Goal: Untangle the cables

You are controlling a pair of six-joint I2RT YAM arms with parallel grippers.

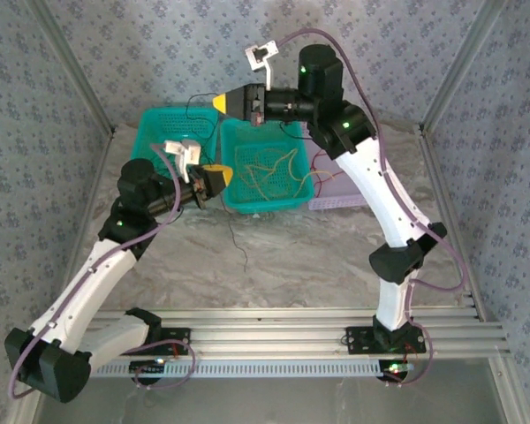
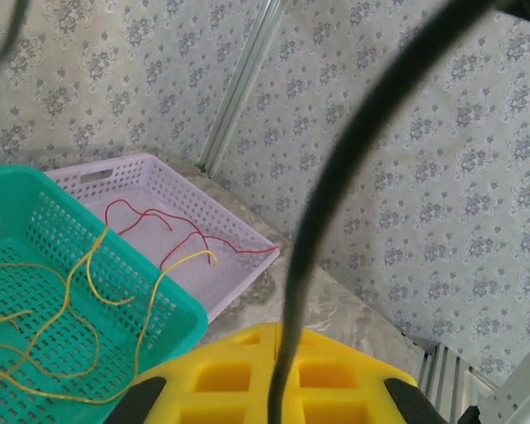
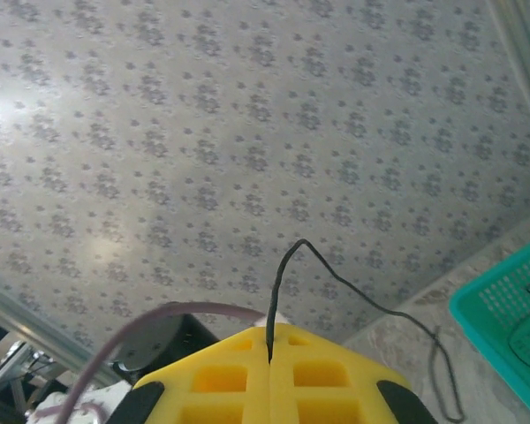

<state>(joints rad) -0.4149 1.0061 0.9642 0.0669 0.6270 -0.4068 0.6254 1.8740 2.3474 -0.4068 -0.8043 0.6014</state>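
Both pinched shut on the black cable [image 2: 298,265] — left hand [image 1: 219,177] low and nearer, right hand [image 1: 221,102] raised beyond it — span apparently running near-to-far between them, loose tail dangling toward the table [image 1: 291,256].

- The surface [image 1: 291,256] between the arm bases is open to me; only a thin black cable [image 1: 237,238] dangles left of centre.
- Along the far side, the left green basket [image 1: 159,115], centre green basket [image 1: 269,205] and purple basket [image 1: 331,202] leave no lane between them.
- The left gripper [image 1: 219,177] blocks the centre basket's near-left corner.
- The right gripper [image 1: 221,103] hangs where the green baskets meet.
- The right arm [image 1: 375,190] crosses above the purple basket.
- Papered walls [image 1: 35,132] close in both sides.
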